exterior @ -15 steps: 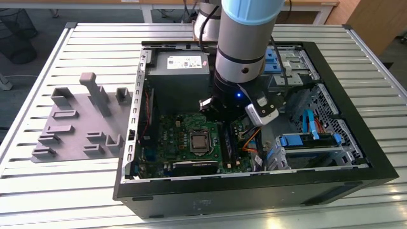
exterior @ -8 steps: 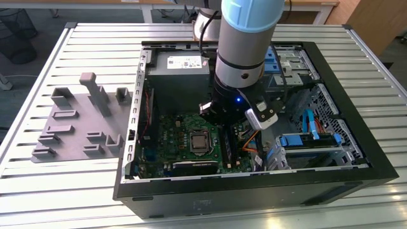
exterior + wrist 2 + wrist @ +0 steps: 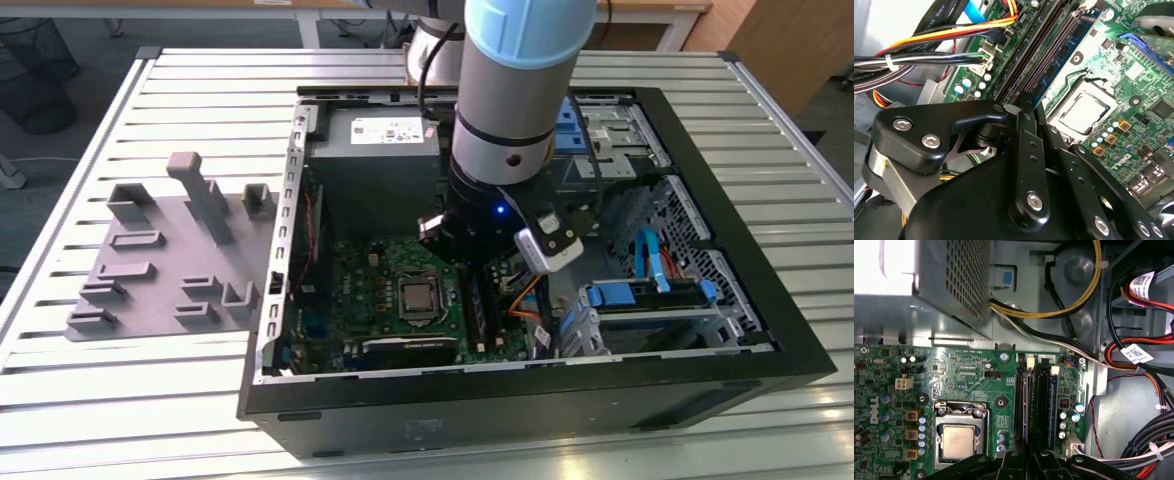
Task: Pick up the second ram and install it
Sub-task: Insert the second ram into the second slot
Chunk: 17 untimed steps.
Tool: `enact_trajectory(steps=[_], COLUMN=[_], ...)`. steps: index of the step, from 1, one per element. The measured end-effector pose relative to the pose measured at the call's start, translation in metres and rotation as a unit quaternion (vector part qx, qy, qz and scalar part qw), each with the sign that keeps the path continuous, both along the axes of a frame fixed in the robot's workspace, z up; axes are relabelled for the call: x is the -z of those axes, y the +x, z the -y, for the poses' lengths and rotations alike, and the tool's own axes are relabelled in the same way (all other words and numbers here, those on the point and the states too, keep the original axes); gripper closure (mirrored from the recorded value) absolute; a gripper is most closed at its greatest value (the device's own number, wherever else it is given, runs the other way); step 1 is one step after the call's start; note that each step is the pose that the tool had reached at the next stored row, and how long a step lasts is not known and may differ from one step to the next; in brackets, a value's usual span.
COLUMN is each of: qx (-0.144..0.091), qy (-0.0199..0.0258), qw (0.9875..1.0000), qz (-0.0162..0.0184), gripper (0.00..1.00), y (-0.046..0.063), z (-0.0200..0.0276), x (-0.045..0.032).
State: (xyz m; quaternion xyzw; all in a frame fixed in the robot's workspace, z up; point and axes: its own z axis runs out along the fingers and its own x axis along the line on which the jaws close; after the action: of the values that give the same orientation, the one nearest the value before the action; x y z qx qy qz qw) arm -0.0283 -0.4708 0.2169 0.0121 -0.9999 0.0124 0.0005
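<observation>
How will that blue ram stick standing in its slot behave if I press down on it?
The blue ram stick is a thin flat board standing on edge, so it is probably stiff lengthwise but could tilt sideways under off-centre pressure. Its small surface chips look vulnerable to scraping. Held along its length by the motherboard slot, it likely won't slide.

Place: a robotics lab or assembly workshop.
Worktop: ribbed aluminium slats (image 3: 200,90), a test-bench build.
Work cell: robot arm (image 3: 514,90) over an opened computer case (image 3: 534,385).
Fixture: grey plastic tray (image 3: 160,270) with raised blocks.
Surroundings: wooden desks (image 3: 667,15) behind.
</observation>
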Motion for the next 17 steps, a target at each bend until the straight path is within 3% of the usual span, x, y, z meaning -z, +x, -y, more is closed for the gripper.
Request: enact_trajectory(steps=[8,17], qx=[0.002,0.008], qy=[0.0036,0.0036], qw=[1.0,1.0], qz=[-0.0017,-0.0024], gripper=[0.86,0.86], y=[0.0006,0.0044], z=[0.0019,0.0024], x=[0.0003,0.0006])
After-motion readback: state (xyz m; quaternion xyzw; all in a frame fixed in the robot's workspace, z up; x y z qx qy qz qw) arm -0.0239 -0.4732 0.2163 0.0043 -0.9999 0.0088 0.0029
